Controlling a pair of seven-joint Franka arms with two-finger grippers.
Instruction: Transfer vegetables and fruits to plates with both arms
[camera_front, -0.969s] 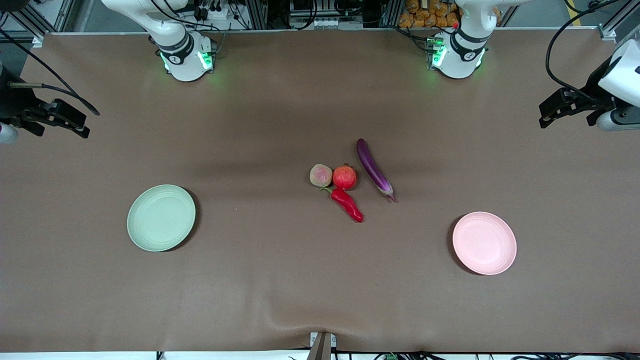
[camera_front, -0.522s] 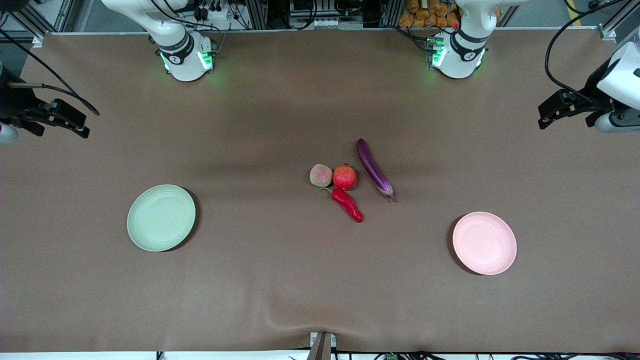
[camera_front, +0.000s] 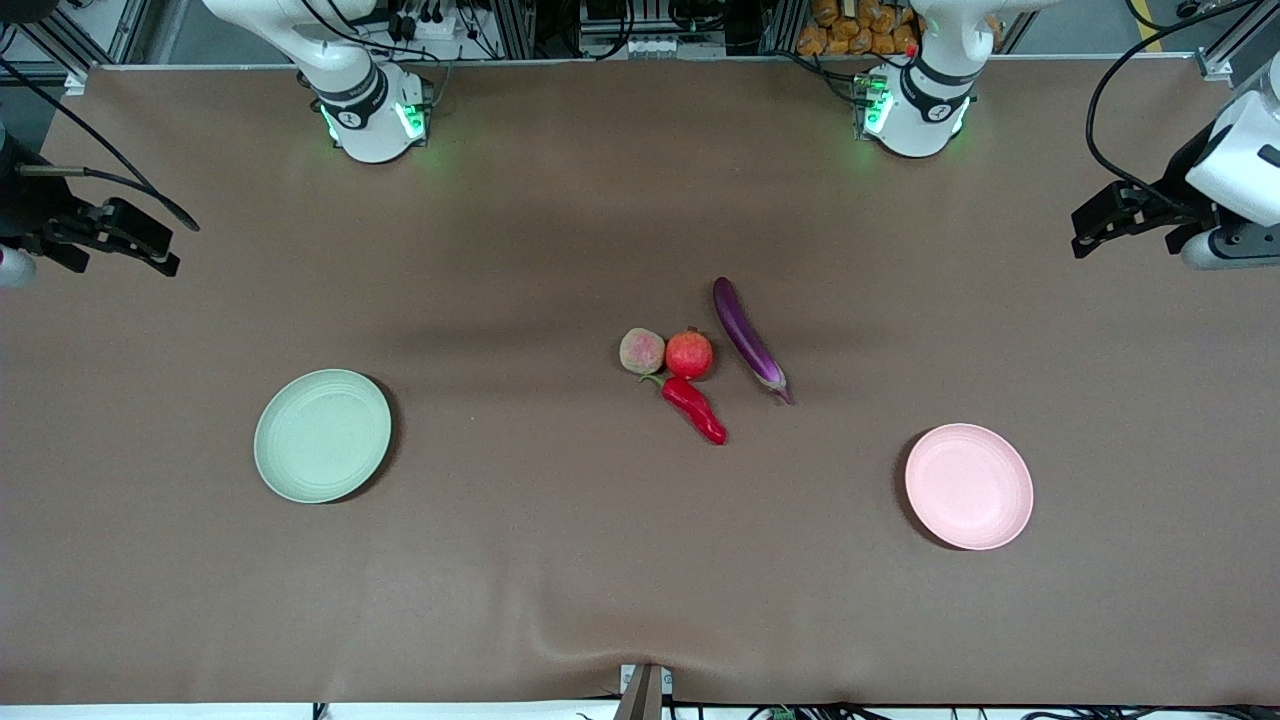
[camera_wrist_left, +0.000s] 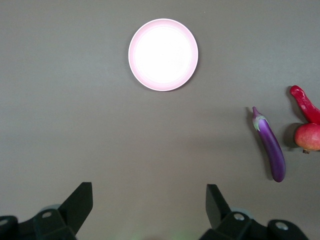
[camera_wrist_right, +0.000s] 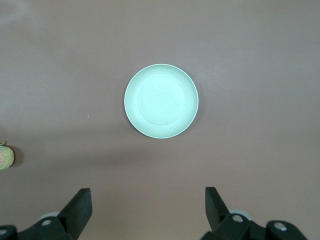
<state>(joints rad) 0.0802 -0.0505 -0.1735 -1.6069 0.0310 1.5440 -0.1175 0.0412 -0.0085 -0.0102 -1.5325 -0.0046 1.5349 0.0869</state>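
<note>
Four items cluster mid-table: a purple eggplant (camera_front: 748, 338), a red chili pepper (camera_front: 697, 408), a round red fruit (camera_front: 689, 354) and a pale yellow-green fruit (camera_front: 642, 350). An empty pale green plate (camera_front: 322, 435) lies toward the right arm's end, and an empty pink plate (camera_front: 968, 486) toward the left arm's end. My left gripper (camera_front: 1082, 232) hangs open in the air at its end of the table. Its wrist view shows the gripper (camera_wrist_left: 149, 192), pink plate (camera_wrist_left: 163, 54) and eggplant (camera_wrist_left: 270, 145). My right gripper (camera_front: 160, 250) hangs open at the other end, its gripper (camera_wrist_right: 148, 195) looking at the green plate (camera_wrist_right: 161, 100).
A brown mat (camera_front: 560, 560) covers the whole table. Both arm bases, one (camera_front: 372, 115) for the right arm and one (camera_front: 915, 110) for the left, stand along the edge farthest from the front camera. A small metal bracket (camera_front: 645, 690) sits at the nearest edge.
The left arm's hand has sunk slightly at the table's end. The right arm and all items on the table are as before.
</note>
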